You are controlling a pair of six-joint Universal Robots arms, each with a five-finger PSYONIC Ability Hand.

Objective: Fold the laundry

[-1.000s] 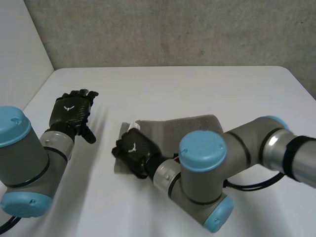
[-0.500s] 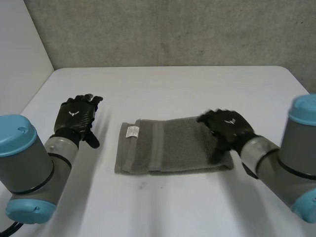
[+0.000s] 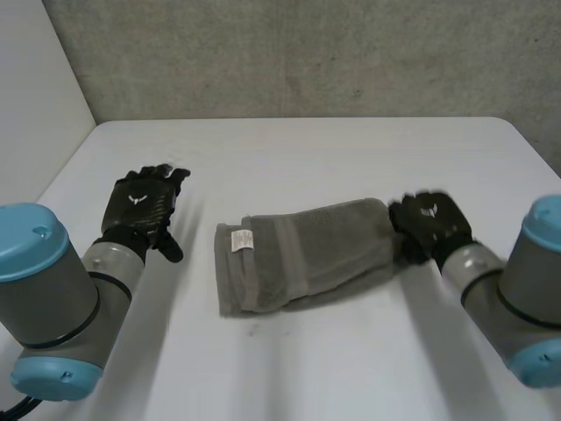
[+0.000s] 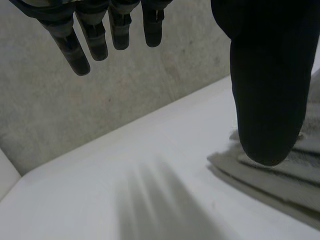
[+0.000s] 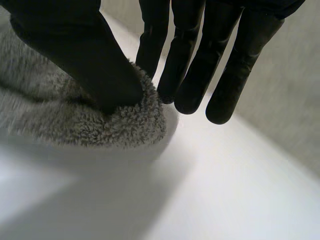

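Note:
A grey towel (image 3: 307, 254), folded into a long strip with a white label at its left end, lies aslant on the white table (image 3: 307, 149). My right hand (image 3: 429, 224) is at the towel's right end. In the right wrist view its thumb (image 5: 90, 60) and one finger pinch the fluffy towel corner (image 5: 125, 125), while the other fingers stay straight beside it. My left hand (image 3: 140, 206) hovers left of the towel with its fingers (image 4: 90, 40) straight and spread, holding nothing. The towel's near end (image 4: 280, 175) lies beyond its thumb.
A grey wall (image 3: 307, 53) runs behind the table's far edge. Bare table surrounds the towel on all sides, and my right arm's elbow (image 3: 539, 289) sits at the near right.
My right hand went from the towel's left end to its right end and closed on that corner. The towel has swung aslant. The left hand barely moved.

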